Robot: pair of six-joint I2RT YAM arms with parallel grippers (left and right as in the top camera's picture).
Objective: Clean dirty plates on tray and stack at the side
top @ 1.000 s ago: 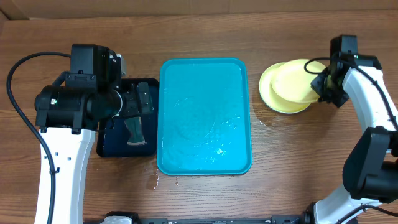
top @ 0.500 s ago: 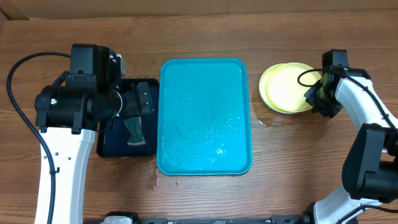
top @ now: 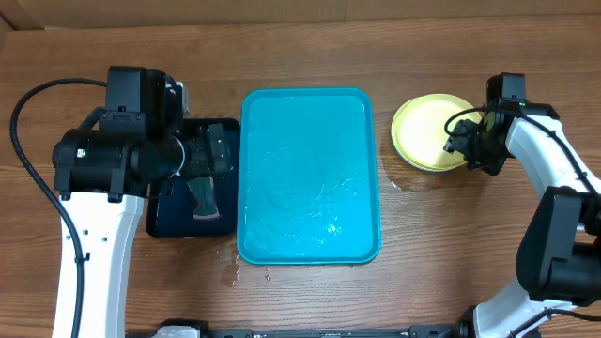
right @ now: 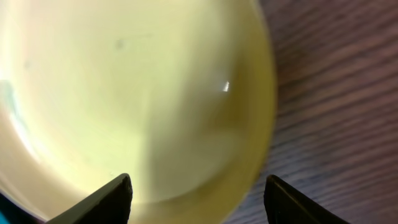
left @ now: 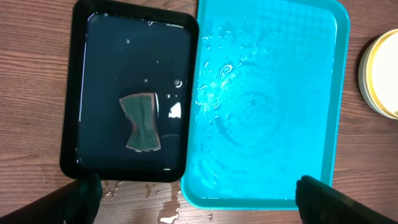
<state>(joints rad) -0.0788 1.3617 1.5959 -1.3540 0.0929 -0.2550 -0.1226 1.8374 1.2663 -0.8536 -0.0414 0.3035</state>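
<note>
The turquoise tray (top: 310,178) lies mid-table, wet and bare of plates; it also fills the right of the left wrist view (left: 267,106). To its right on the wood, the pale lime-green plates (top: 427,131) sit stacked, one nested on another. My right gripper (top: 467,144) hovers open over the stack's right rim. The top plate (right: 124,93) lies below its parted fingers (right: 115,199) and is not pinched. My left gripper (top: 214,150) hangs wide open above the dark tray, holding nothing (left: 199,202).
A narrow navy-black tray (top: 192,188) holding water and a grey-green sponge (left: 142,122) lies left of the turquoise tray. Water drops dot the wood near the trays' front edge (left: 168,211). The plate stack's edge shows at the far right (left: 382,74).
The right gripper lowered the offset upper plate onto the stack, then opened and let it go. The plates now sit aligned. The left arm has not moved.
</note>
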